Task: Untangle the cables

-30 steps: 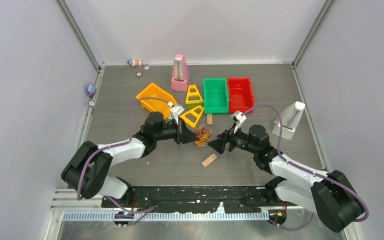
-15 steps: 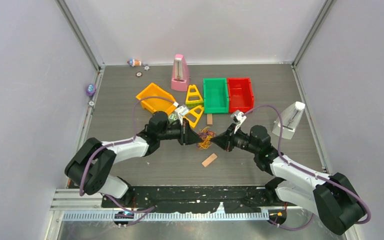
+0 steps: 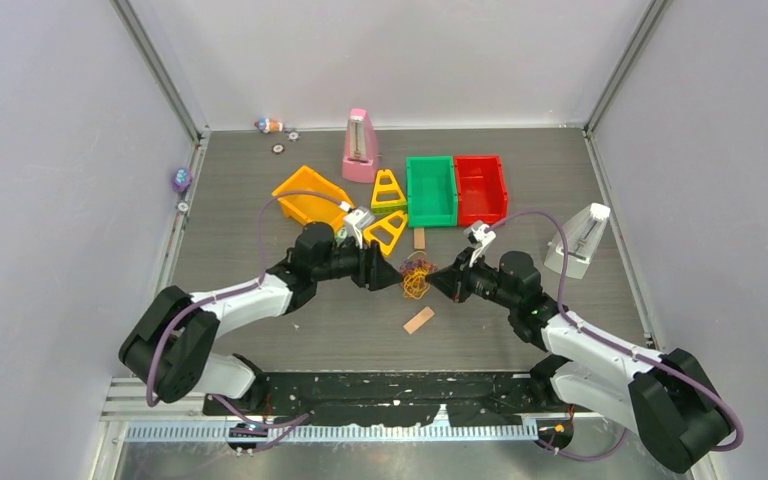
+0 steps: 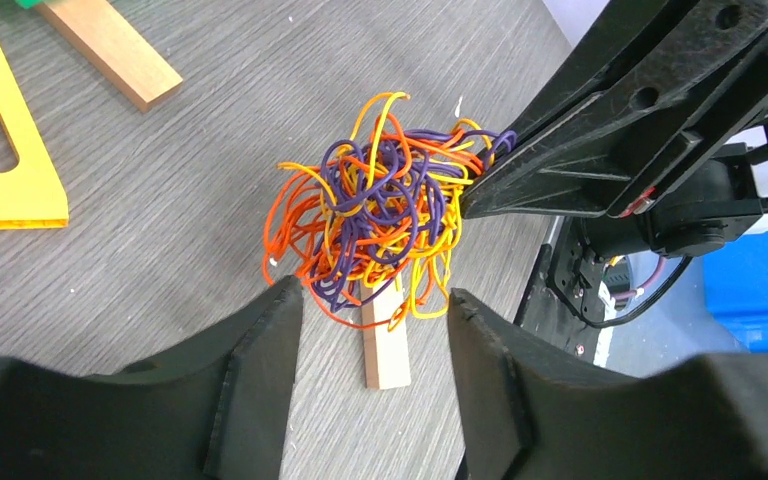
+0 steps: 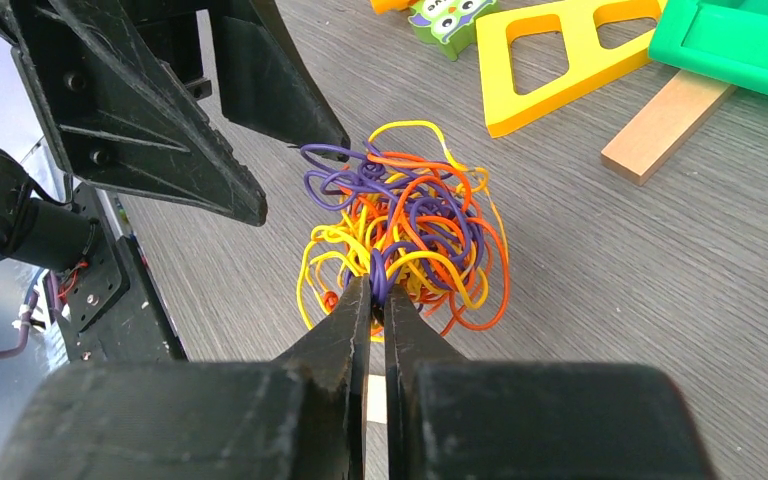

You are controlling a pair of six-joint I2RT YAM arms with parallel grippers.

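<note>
The cables (image 3: 415, 279) form one tight ball of yellow, orange-red and purple strands, just beyond the far end of the wooden block (image 3: 419, 320). The right gripper (image 5: 378, 292), beyond the block and to its right, has its jaws pinched together on a few strands at the ball's edge. The left gripper (image 4: 375, 298), beyond the block and to its left, has its jaws parted and holds nothing, with its tips just short of the ball. Progress, as judged: barely begun. No strand lies free, every colour is knotted in, and the whole separation is left to do.
</note>
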